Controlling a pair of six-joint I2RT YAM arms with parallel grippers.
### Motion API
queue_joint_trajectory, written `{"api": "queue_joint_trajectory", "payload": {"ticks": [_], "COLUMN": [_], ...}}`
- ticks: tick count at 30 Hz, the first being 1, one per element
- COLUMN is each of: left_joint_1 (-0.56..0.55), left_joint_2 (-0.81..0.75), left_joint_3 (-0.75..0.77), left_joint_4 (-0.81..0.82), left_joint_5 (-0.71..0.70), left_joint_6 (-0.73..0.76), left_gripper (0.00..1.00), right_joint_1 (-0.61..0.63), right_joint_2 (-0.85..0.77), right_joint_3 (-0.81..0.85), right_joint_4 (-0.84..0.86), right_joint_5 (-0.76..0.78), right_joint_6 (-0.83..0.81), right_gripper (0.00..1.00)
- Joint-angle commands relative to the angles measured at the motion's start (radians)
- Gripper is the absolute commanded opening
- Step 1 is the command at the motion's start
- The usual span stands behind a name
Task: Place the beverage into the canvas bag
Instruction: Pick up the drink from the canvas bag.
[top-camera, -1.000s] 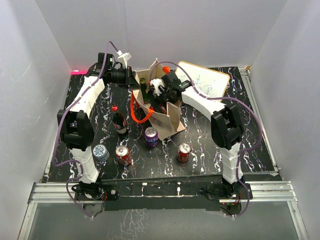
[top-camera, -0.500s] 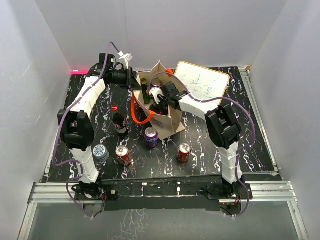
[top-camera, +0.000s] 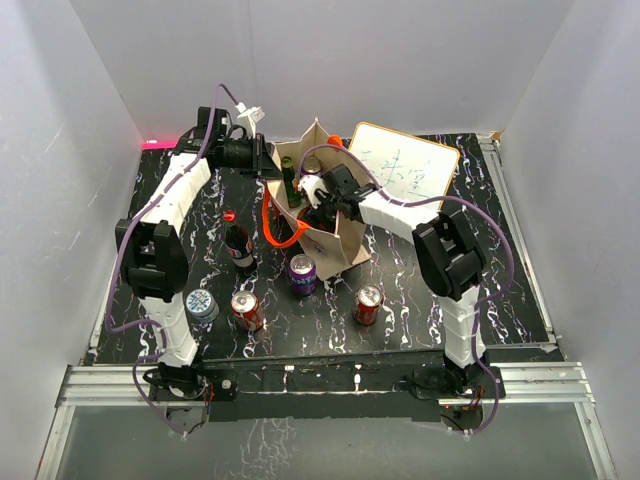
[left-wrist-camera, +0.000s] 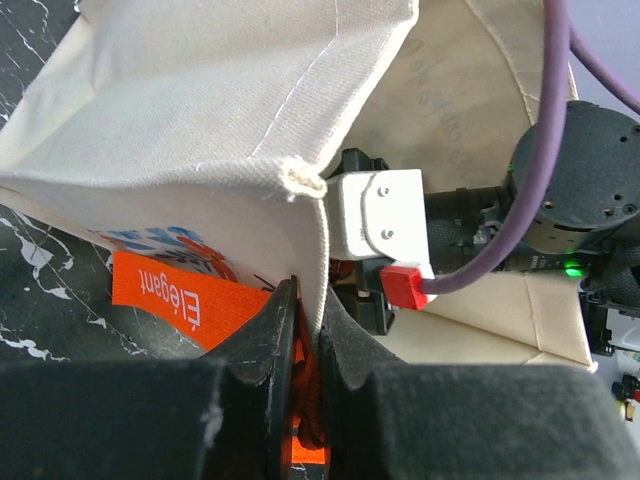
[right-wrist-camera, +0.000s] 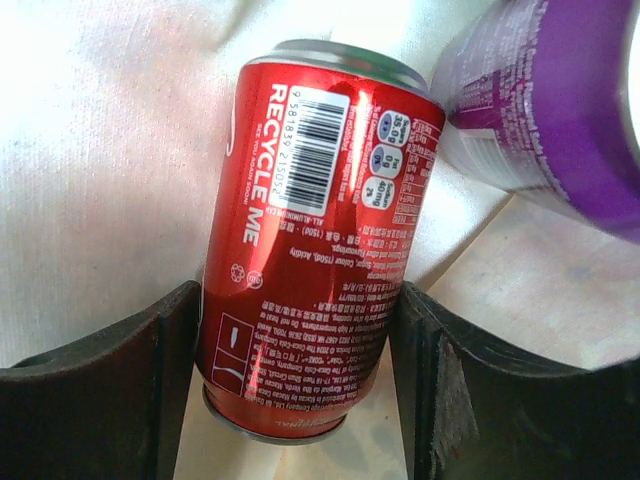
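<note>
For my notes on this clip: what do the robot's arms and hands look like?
The left arm and right arm match: white links between bulky black joint housings, each trailing a looping purple cable. The left hand and right hand each have two thick matte-black fingers. A white bracket with a red plug sits by the right wrist.

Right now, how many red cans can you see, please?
3. On the table: left red can and right red can, near the canvas bag. The third red can is inside it, between the right gripper's jaws. More may be hidden.
</note>
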Motion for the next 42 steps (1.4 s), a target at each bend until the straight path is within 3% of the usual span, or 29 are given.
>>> {"api": "queue_joint_trajectory", "payload": {"ticks": [1, 6, 10, 12, 14, 16, 21, 25, 34, 42], "left_joint_1": [0.005, 0.005, 0.005, 0.005, 0.005, 0.005, 0.036, 0.067, 0.068, 0.046], "left_joint_2": [-0.044, -0.053, -0.084, -0.101, -0.118, -0.131, -0.145, -0.138, -0.200, -0.126], "left_joint_3": [-0.009, -0.021, -0.070, -0.095, -0.116, -0.130, -0.153, -0.146, -0.178, -0.011], "left_joint_4": [0.028, 0.101, 0.181, 0.215, 0.241, 0.259, 0.338, 0.404, 0.572, 0.465], "left_joint_5": [0.012, 0.053, 0.081, 0.086, 0.087, 0.087, 0.050, 0.062, 0.195, 0.285], "left_joint_6": [0.022, 0.074, 0.093, 0.105, 0.113, 0.118, 0.038, -0.045, 0.038, 0.122], "left_gripper": [0.00, 0.04, 0.13, 0.22, 0.40, 0.51, 0.66, 0.68, 0.70, 0.69], "right_joint_1": [-0.001, -0.013, -0.021, -0.027, -0.032, -0.041, -0.054, -0.053, -0.054, -0.054], "right_joint_2": [-0.112, -0.140, -0.167, -0.170, -0.165, -0.156, -0.148, -0.143, -0.149, -0.162], "right_joint_3": [0.072, 0.160, 0.195, 0.225, 0.261, 0.303, 0.343, 0.350, 0.408, 0.490], "right_joint_4": [0.004, -0.073, -0.088, -0.104, -0.126, -0.151, -0.168, -0.190, -0.226, -0.249], "right_joint_5": [-0.038, -0.066, -0.070, -0.064, -0.062, -0.062, -0.071, -0.074, -0.062, -0.048], "right_joint_6": [0.002, 0.031, 0.040, 0.047, 0.059, 0.079, 0.113, 0.127, 0.152, 0.187], "right_gripper": [0.08, 0.08, 0.08, 0.08, 0.08, 0.08, 0.08, 0.08, 0.08, 0.08]}}
